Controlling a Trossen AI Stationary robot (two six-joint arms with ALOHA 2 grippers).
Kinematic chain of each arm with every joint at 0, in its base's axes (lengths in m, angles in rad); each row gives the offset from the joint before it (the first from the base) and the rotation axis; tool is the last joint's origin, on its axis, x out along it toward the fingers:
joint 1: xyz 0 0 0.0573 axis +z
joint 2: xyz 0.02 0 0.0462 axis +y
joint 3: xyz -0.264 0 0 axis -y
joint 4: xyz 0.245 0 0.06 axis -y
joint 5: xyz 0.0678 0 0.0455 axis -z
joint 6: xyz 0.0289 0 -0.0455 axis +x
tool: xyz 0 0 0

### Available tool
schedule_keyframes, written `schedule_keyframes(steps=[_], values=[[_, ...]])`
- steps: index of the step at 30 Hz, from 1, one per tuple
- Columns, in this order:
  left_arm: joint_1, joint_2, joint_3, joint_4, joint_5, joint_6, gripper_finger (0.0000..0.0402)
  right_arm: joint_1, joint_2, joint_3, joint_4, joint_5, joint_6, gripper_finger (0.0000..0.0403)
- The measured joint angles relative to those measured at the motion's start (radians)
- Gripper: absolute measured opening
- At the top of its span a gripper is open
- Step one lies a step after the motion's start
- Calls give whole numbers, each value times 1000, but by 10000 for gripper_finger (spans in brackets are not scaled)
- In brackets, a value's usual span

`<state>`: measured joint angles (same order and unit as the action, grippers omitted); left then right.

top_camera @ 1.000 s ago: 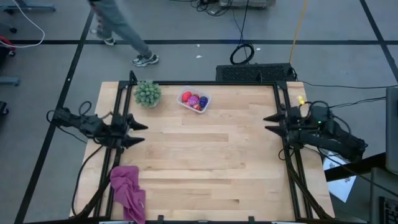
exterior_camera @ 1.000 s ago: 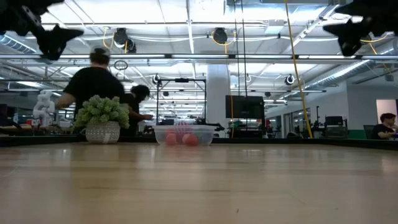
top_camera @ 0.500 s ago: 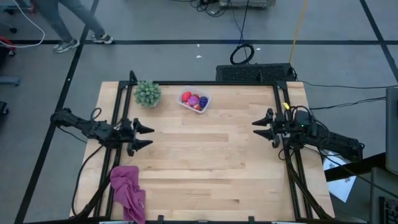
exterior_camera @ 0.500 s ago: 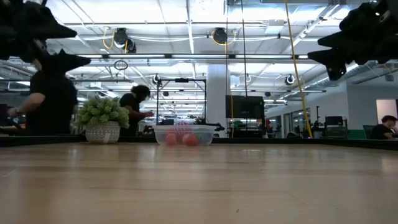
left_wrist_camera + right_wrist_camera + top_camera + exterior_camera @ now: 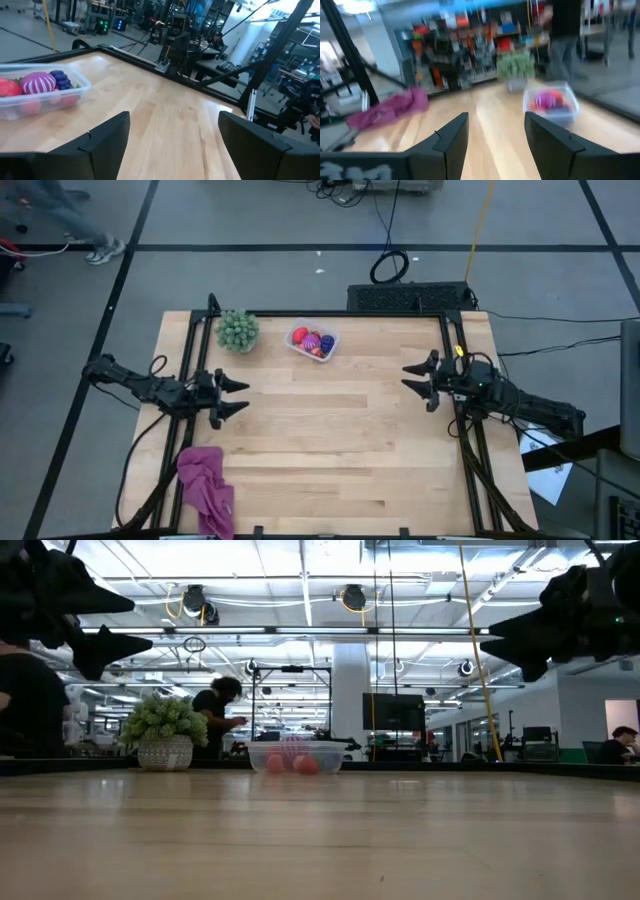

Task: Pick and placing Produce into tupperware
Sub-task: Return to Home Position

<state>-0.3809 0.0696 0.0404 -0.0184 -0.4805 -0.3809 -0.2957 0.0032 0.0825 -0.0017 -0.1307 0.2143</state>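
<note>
The clear tupperware (image 5: 312, 343) stands near the table's far edge, holding the produce (image 5: 313, 341): red, magenta-striped and blue-purple pieces. It also shows in the low view (image 5: 295, 757), the left wrist view (image 5: 37, 93) and the right wrist view (image 5: 551, 104). My left gripper (image 5: 240, 395) hovers open above the table's left side, fingers pointing right. My right gripper (image 5: 407, 375) hovers open above the table's right side, fingers pointing left. Both are empty and well above the wood (image 5: 115, 625) (image 5: 500, 640).
A green bushy plant in a pot (image 5: 237, 330) stands left of the tub at the far edge. A magenta cloth (image 5: 205, 488) lies at the near left corner. Black frame rails (image 5: 455, 410) run along the table's sides. People move in the room behind (image 5: 220, 715).
Both grippers have moved inward over the table, the left toward the right and slightly nearer, the right toward the left, and both have come lower. A person has walked away across the floor beyond the far edge.
</note>
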Motion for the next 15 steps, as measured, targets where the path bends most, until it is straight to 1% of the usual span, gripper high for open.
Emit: schedule_keyframes(steps=[2,6,8,12,15], values=[[0,9,-6,19,0,15,308,-2,1,-65,86,-1,1,183],[0,23,-11,34,5,8,308,-20,23,-63,50,-2,-31,183],[0,27,-11,34,12,7,308,-19,24,-63,58,-35,-54,183],[0,34,-13,67,17,52,308,-12,34,-64,60,-104,-68,183],[0,35,-13,73,22,78,308,1,37,-65,60,-110,-72,183]])
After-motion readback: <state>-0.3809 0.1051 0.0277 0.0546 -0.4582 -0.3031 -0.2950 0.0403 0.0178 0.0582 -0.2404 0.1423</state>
